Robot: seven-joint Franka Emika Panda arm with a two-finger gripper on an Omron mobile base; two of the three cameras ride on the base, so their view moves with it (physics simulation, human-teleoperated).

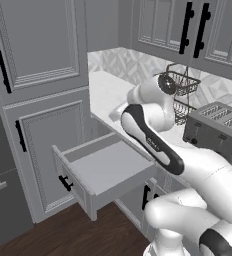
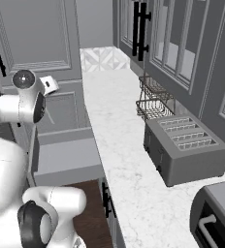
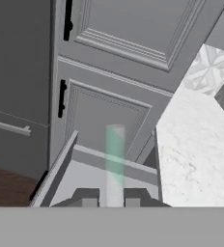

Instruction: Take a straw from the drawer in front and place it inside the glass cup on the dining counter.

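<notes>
gripper [image 3: 115, 198] clamping pale green straw [image 3: 115, 159] | hanging over open shallow grey drawer [image 1: 105, 170] | risk: thin straw slipping in transit

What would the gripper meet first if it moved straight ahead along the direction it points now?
Probably the open drawer: the gripper, shut on the straw, points toward its back wall, with the cabinet door beyond. Depth is unclear.

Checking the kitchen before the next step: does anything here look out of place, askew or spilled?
Nothing is spilled or damaged. The drawer stands pulled out with its grey inside bare, as the job needs. The tool is shut on a pale greenish straw, which stands upright between its tips above the drawer.
</notes>
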